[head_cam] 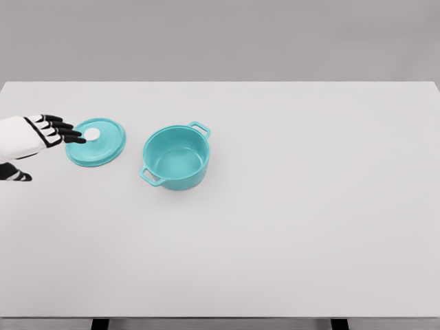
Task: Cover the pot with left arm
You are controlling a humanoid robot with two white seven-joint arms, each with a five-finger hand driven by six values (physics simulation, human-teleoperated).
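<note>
I am on the first step: getting hold of the lid. My left robot hand (47, 132) comes in from the left side and reaches out over the table (289, 227). Its dark fingers (69, 134) are stretched out and a little spread, and they hold nothing yet. The fingertips sit over the near edge of the blue-green lid (97, 141), close to the white knob (91, 134) in its middle. I cannot tell if they touch the lid or just float above it.

The lid lies flat on the table, right at my fingertips. The pot (176, 157) stands past the lid, farther out from my robot hand, with a small gap between the two. It is open on top and looks empty, with a little handle on each side.

I think my next move is to bring my fingers around the white knob and close them on it. Then I must lift the lid, carry it over the pot, and set it down straight so it sits on the rim. My right arm is not in the picture.
</note>
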